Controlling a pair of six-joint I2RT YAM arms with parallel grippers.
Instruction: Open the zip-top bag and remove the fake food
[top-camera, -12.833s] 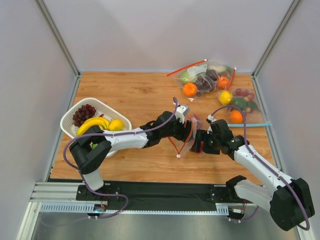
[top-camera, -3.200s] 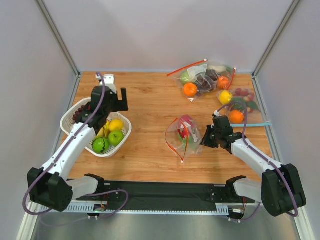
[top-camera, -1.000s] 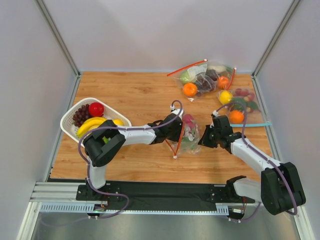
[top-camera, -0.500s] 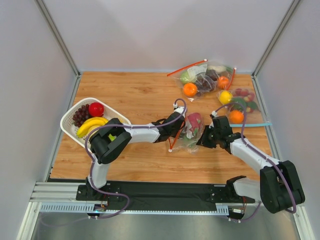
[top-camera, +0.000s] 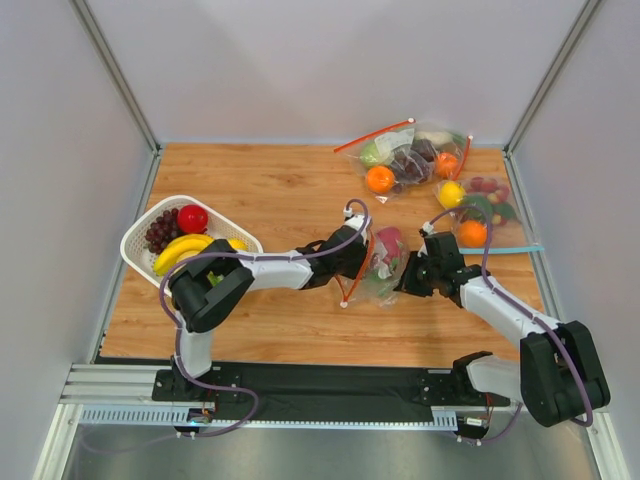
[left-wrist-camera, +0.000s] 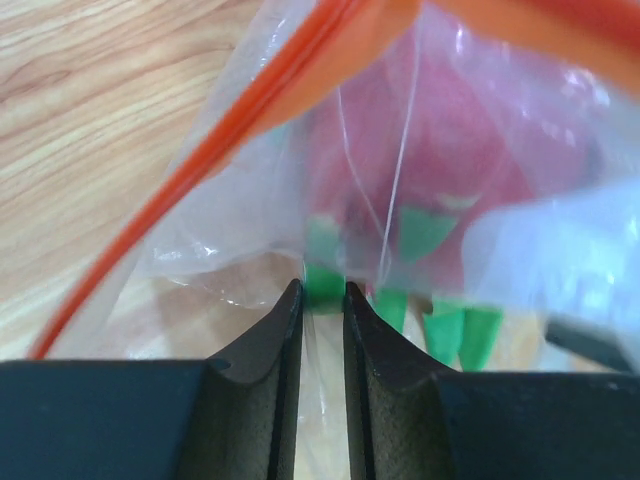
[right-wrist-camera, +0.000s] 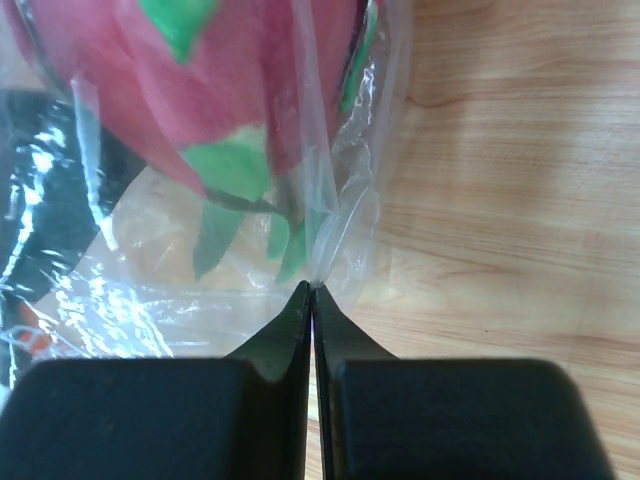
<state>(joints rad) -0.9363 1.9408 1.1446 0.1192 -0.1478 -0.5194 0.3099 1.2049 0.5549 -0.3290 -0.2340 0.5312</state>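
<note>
Left wrist, left end effector (left-wrist-camera: 322, 292) pinching pink fruit (left-wrist-camera: 440, 130), right end effector (right-wrist-camera: 311, 290) pinching bag (right-wrist-camera: 355, 220)

Looking down now on a warm, wood-grain worktop (top-camera: 290, 195), softly and evenly lit. Plain pale grey walls box it in: back wall (top-camera: 320, 70), left wall (top-camera: 50, 200), right wall (top-camera: 600, 150). Slim metal posts (top-camera: 115, 75) run up the two far corners. Along the near edge, a silver aluminium rail (top-camera: 110, 385) carries a black strip (top-camera: 330, 378), with dull grey metal (top-camera: 330, 455) below it.

Two robot arms (top-camera: 270, 270) (top-camera: 500, 310), one white basket (top-camera: 128, 243), and three clear bags: the zip-top bag (top-camera: 372, 282) plus two far bags (top-camera: 410, 160) (top-camera: 485, 205).
</note>
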